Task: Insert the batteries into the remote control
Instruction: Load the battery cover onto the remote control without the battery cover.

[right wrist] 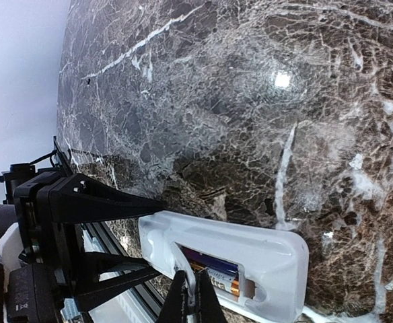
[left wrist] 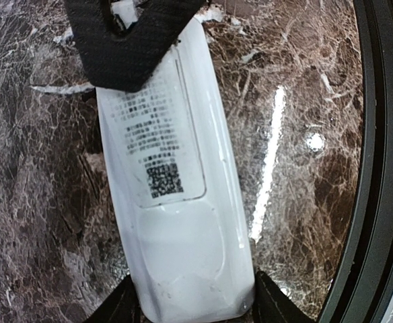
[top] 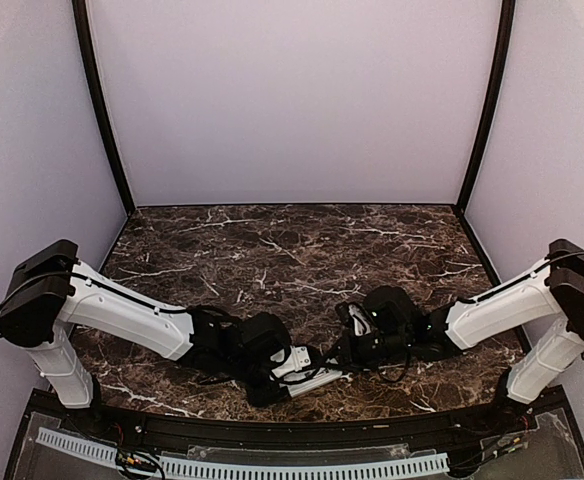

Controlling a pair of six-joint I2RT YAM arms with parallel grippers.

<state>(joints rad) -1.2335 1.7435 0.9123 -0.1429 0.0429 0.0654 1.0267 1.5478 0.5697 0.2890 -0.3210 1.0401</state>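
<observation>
The white remote control (top: 317, 379) lies back-up near the table's front edge. My left gripper (left wrist: 193, 306) is shut on its near end, one finger on each long side. In the right wrist view the remote control (right wrist: 270, 245) shows its recess open, with dark blue batteries (right wrist: 218, 265) lying inside. My right gripper (right wrist: 196, 299) is shut on a thin white cover piece (right wrist: 198, 281) standing at the recess's end. In the left wrist view the remote's labelled back lies between my left gripper's fingers, with the right gripper's black finger (left wrist: 129, 40) over its far end.
The dark marble table (top: 292, 250) stretches back to pale walls. A black rim (left wrist: 378, 168) runs along the front edge close beside the remote. Both arms meet low at the front centre.
</observation>
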